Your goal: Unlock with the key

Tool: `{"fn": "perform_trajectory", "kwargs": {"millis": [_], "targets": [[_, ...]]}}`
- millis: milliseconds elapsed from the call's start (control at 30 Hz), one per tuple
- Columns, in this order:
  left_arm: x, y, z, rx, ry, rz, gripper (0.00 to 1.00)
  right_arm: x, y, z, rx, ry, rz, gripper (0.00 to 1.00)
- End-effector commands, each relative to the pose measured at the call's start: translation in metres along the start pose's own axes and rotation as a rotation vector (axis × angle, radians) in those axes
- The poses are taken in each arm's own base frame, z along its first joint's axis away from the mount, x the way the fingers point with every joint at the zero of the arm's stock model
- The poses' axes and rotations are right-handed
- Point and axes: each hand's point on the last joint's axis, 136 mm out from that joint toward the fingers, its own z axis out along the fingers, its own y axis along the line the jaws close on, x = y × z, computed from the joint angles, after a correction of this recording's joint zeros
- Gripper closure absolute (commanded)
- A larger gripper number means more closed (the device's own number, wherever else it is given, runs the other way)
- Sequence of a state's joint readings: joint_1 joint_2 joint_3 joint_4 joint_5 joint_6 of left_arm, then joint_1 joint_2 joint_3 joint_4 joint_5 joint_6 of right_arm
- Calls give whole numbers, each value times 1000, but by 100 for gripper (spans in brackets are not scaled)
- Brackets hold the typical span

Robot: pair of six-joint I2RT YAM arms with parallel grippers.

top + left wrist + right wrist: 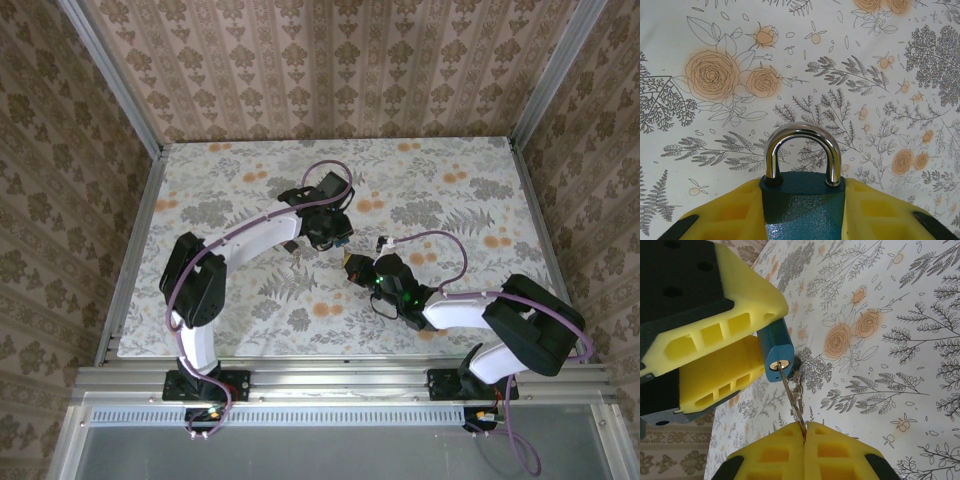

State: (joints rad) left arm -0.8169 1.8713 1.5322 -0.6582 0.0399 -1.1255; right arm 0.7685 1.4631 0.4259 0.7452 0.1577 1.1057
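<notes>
My left gripper (802,197) is shut on the small blue padlock (802,212), whose silver shackle (801,145) stands up with both legs seated in the body. In the right wrist view the padlock (774,350) hangs above the table between the left gripper's yellow fingers (715,335). My right gripper (805,429) is shut on the key (791,395); its head is hidden between the pads and its blade tip sits in the brass keyhole (779,364). A bunch of keys lies on the table behind the blade. From above, both grippers (333,236) (354,266) meet mid-table.
The floral tablecloth (450,200) covers the table, with metal frame posts at the corners and patterned walls around. Both arms reach in from the near rail (340,378). A cable loops over the right arm (440,240).
</notes>
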Motion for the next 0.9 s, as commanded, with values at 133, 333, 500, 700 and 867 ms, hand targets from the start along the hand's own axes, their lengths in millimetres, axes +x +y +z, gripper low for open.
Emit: {"fn": "perform_trajectory", "kwargs": {"millis": [133, 333, 500, 700, 867], "targets": [[16, -4, 0, -1, 61, 27, 78, -27, 18, 5, -30, -93, 15, 100], [16, -5, 1, -3, 68, 30, 78, -24, 12, 5, 82, -98, -190, 100], [16, -6, 3, 0, 73, 26, 78, -23, 7, 5, 139, -109, -246, 100], [16, -6, 3, 1, 74, 25, 78, -24, 13, 3, 92, -113, -179, 100], [16, -6, 2, 4, 73, 24, 79, -31, 19, 0, 35, -112, -78, 100]]}}
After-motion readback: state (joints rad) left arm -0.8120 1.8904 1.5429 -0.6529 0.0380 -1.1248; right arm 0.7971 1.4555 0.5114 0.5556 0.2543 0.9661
